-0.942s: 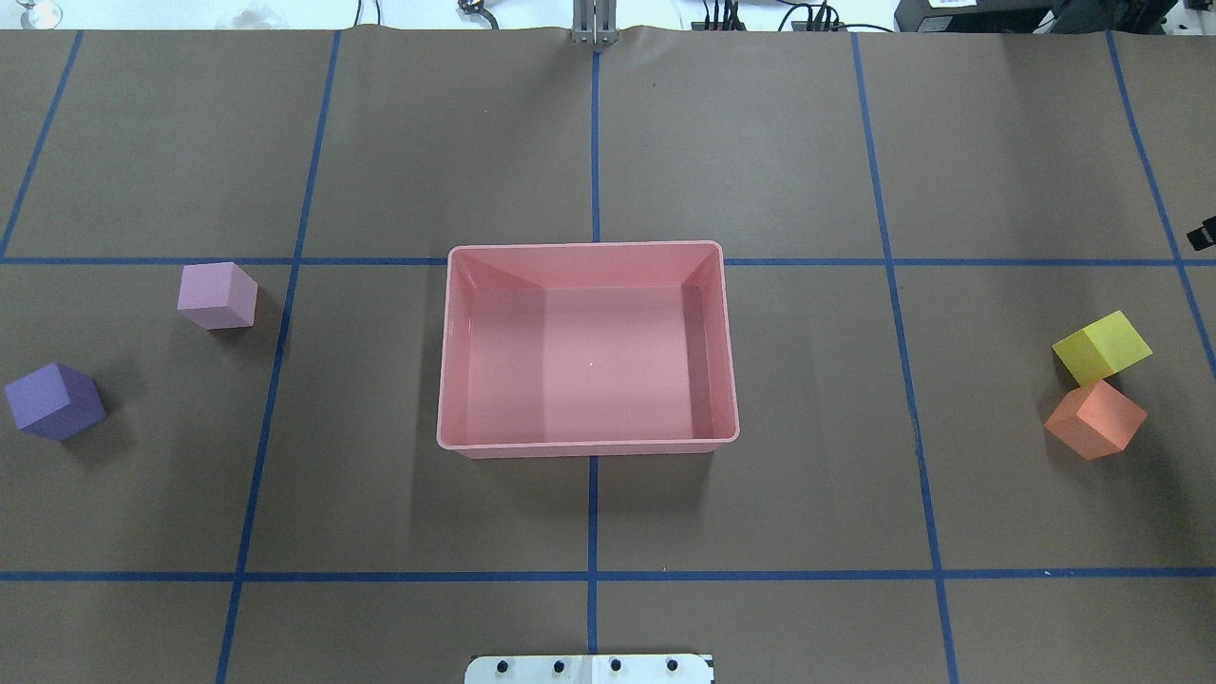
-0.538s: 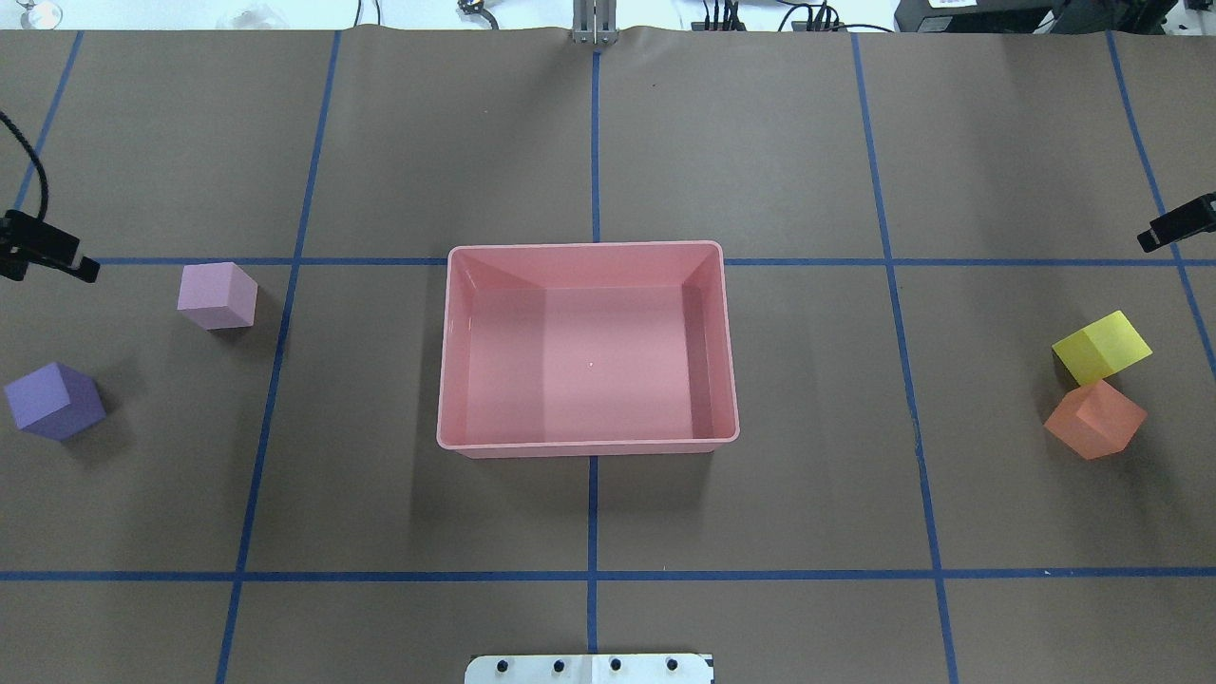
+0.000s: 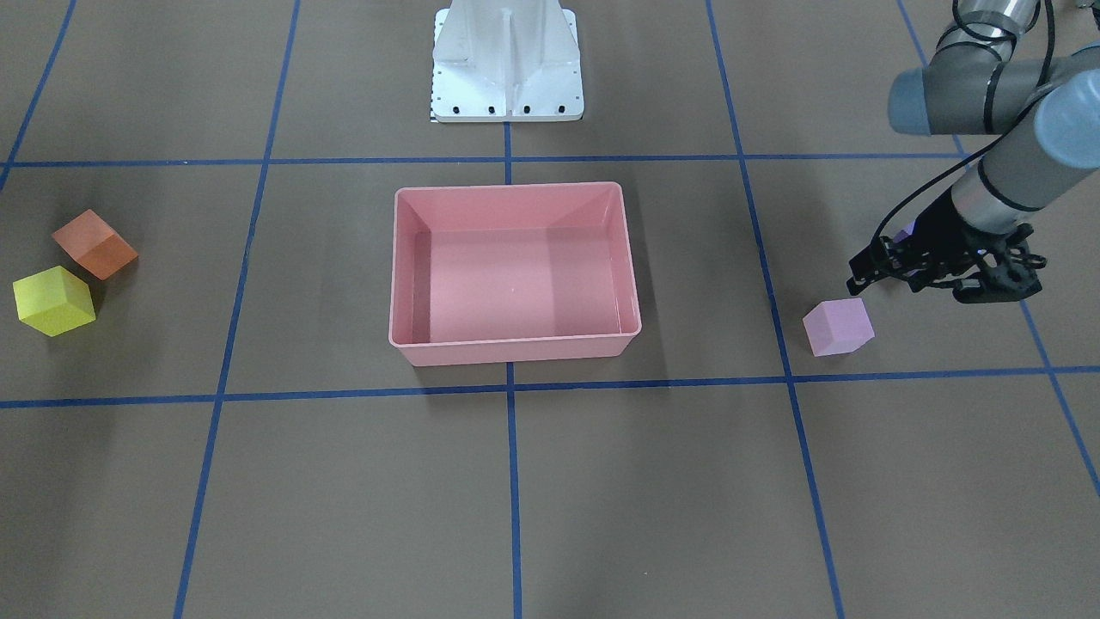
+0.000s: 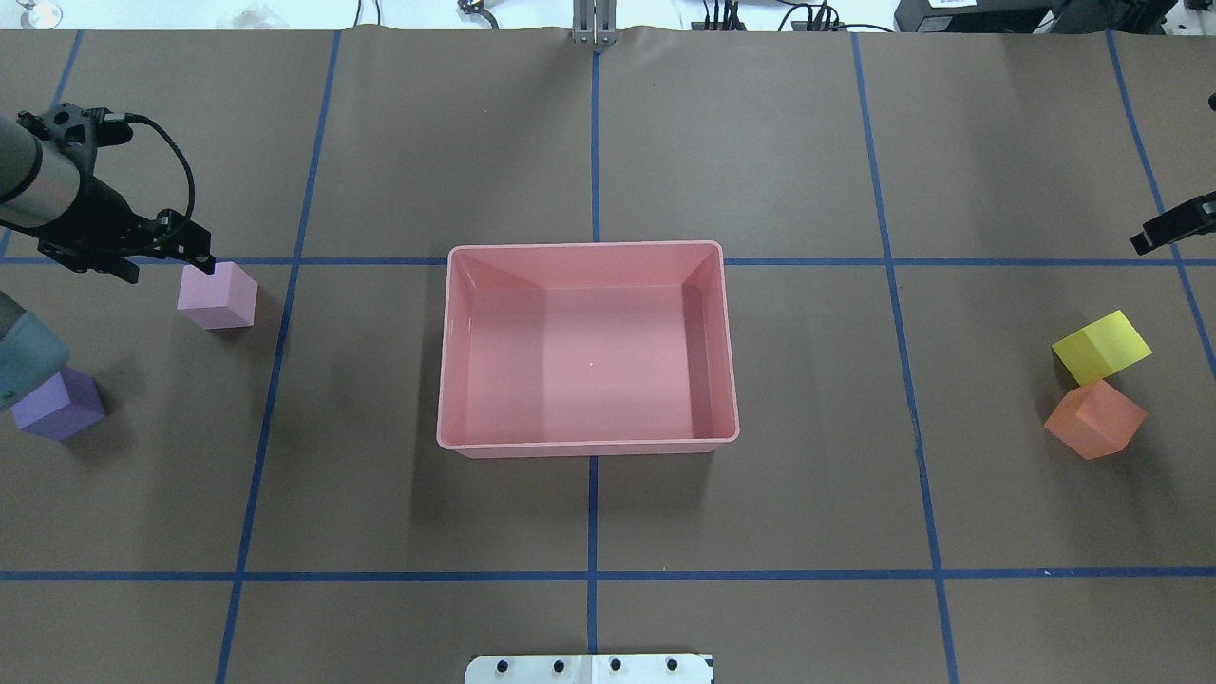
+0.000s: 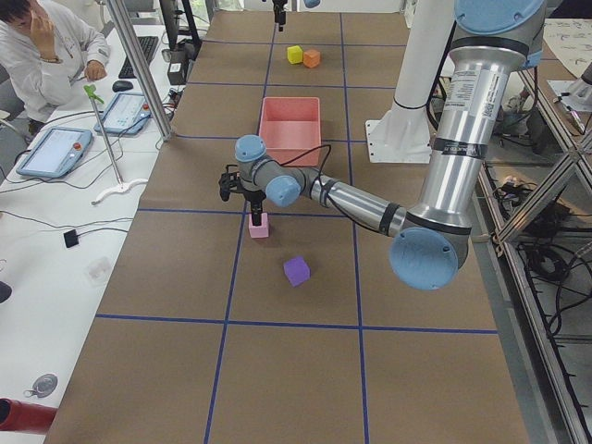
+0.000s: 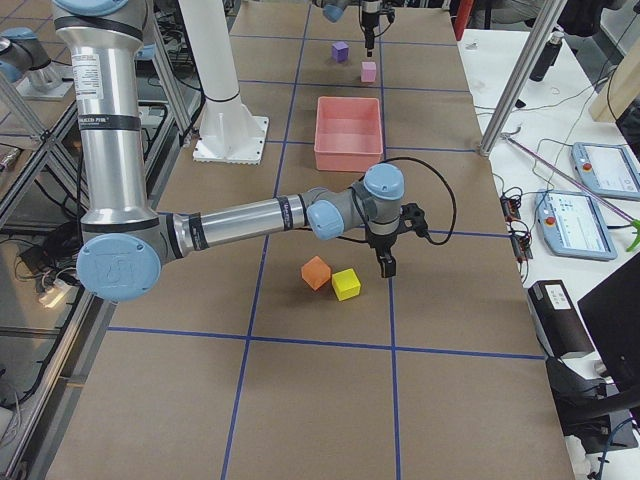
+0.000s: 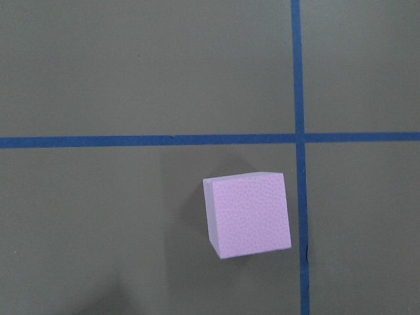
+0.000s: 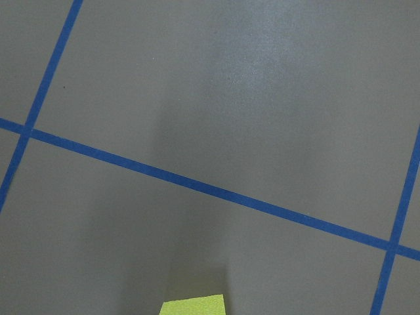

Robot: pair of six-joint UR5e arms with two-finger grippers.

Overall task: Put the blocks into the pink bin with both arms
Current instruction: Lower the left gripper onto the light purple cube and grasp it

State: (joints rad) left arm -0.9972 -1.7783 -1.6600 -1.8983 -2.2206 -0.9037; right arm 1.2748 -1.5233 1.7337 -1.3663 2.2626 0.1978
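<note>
Going left to right from over the robot's shoulders: the purple block (image 4: pixel 59 408) sits at the far left edge of the bench (image 4: pixel 760 513), with one corner hidden under a blue joint cap of the left arm (image 4: pixel 28 185). That arm reaches in from the left, and its hand (image 4: pixel 163 260) points down close above the lilac block (image 4: pixel 218 296). The two black tips look spread apart with nothing between them, so I'd call the hand open and not holding anything. From the end of the bench it lines up right over the lilac block, but I can't tell whether it touches. The left wrist cam looks straight down on that block, which sits a bit low and right of centre, next to a crossing of the blue tape (image 4: pixel 591 142).

The bin (image 4: pixel 589 445) is dead centre on the bench. All four blocks are outside it, two well off to each side.

Over on the right, the yellow block (image 4: pixel 1102 347) and the orange block (image 4: pixel 1094 420) sit right up against each other, with yellow on the far side from the robot. The right hand (image 6: pixel 385 267) hangs over bare bench just past the yellow one, on the operators' side. Only a black tip pokes into the shoulder view, and its wrist cam catches just a sliver of yellow along the bottom edge. I honestly can't tell whether that hand is open or closed.
</note>
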